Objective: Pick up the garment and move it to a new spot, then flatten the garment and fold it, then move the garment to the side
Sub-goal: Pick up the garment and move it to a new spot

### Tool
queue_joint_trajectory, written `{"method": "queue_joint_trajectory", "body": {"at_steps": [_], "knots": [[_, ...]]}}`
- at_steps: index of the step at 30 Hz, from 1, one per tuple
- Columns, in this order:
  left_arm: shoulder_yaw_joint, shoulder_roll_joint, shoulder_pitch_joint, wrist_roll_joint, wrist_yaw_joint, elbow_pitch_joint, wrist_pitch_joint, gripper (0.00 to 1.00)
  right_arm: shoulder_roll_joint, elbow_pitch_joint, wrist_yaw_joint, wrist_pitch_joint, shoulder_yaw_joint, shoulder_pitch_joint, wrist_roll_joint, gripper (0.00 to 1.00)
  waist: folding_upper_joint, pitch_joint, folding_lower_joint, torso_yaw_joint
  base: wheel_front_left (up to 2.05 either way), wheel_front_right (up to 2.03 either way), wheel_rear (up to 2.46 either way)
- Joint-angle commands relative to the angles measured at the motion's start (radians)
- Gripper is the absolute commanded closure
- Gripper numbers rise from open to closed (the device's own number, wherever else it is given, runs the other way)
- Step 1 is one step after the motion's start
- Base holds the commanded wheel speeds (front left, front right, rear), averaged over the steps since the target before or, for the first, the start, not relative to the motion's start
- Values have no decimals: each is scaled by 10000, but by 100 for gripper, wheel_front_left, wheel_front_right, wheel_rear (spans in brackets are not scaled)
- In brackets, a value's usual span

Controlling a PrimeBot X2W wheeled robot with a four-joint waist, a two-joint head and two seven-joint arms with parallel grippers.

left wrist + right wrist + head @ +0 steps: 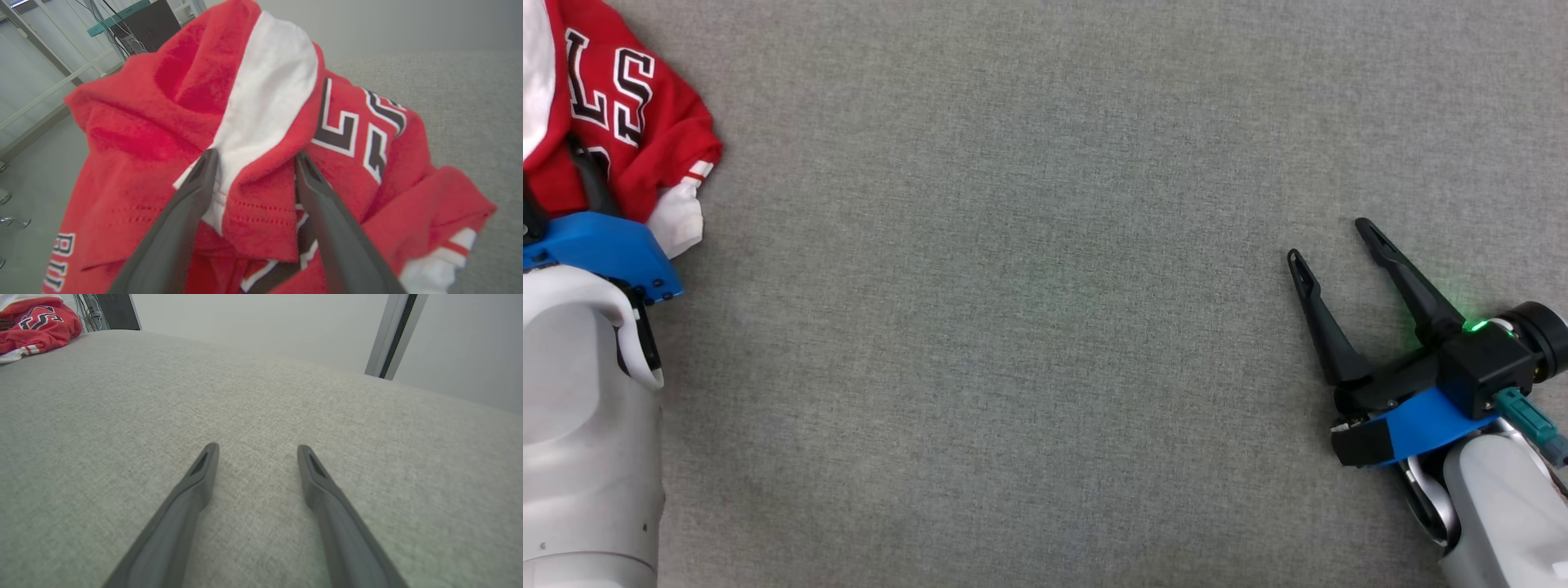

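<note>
1. Far left: the red garment (629, 122) lies crumpled at the upper left corner of the grey cloth surface (1029, 343), one white cuff pointing my way.
2. My left gripper (255, 157) stands wide open in it, fingers (196, 192) straddling a red-and-white fold without pinching it.
3. Beyond the garment, off the surface, I see a dark cabinet (151, 24) and pale rails (53, 87).
4. Far right: my right gripper (1330, 241) is spread open and holds nothing, well apart from the garment. A pale post (392, 335) stands behind.
</note>
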Motion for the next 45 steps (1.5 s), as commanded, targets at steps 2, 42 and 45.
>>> {"method": "queue_joint_trajectory", "body": {"at_steps": [2, 42, 45], "knots": [[42, 2, -274, -106, 95, 196, -33, 100, -123, 494, -23, 104, -113, 118, 5, 0, 2, 39, 1, -35, 0, 0, 0], [-6487, -1918, 550, -1733, -1738, -5142, -43, 100, 2169, 1407, -12, 54, -9, 1144, 139, 0, 2, -3553, 1, -3950, 0, 0, 0], [-7015, -1900, 825, -2055, -1387, -4766, -43, 100, 2190, 1404, -12, 54, -63, 1128, 141, 0, 2, -3529, 1, -4002, 0, 0, 0]]}}
